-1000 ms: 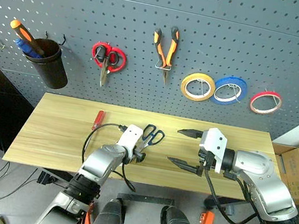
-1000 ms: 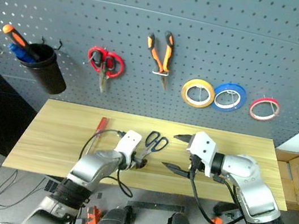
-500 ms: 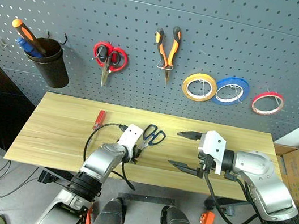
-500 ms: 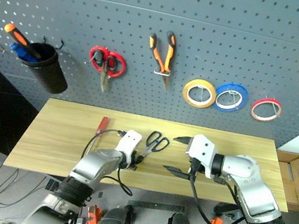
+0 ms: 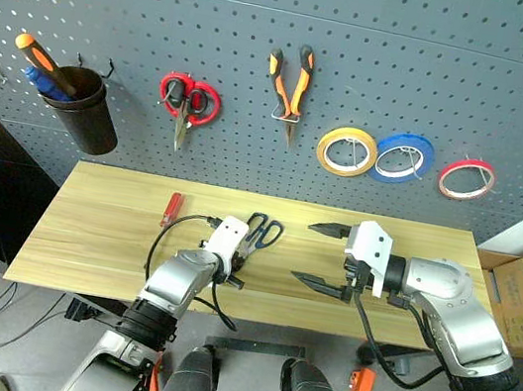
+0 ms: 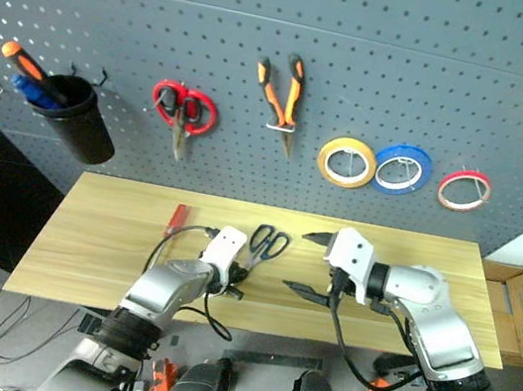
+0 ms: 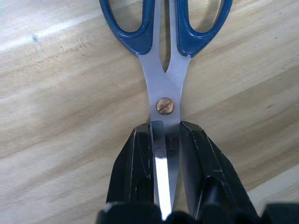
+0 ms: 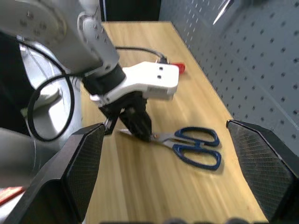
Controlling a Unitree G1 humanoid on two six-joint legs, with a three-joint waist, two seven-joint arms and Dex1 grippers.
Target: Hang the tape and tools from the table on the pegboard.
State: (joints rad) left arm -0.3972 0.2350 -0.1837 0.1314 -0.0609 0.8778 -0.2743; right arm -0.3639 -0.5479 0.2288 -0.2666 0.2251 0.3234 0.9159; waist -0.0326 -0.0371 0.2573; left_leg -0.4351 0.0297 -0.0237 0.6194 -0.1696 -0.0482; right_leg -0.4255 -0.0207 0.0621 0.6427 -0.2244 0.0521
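Left wrist view: my left gripper (image 7: 166, 140) clamped on scissors (image 7: 164, 70) blades, just below pivot, scissors flat on table (image 7: 60, 116). Right gripper (image 5: 323, 257) fingers wide apart, nothing held. Smooth steel; grip probably shallow, could slip or swing when lifted

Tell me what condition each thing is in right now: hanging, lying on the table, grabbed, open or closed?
Blue scissors: blades closed, lying on the table, blades pinched by the left gripper.
Left gripper: shut on the blades.
Right gripper: open, holding nothing.
Red screwdriver: lying on the table.
Pliers: hanging on the pegboard.
Red scissors: hanging.
Yellow, blue and red tape rolls: hanging.
Black cup: hanging, holding a screwdriver.
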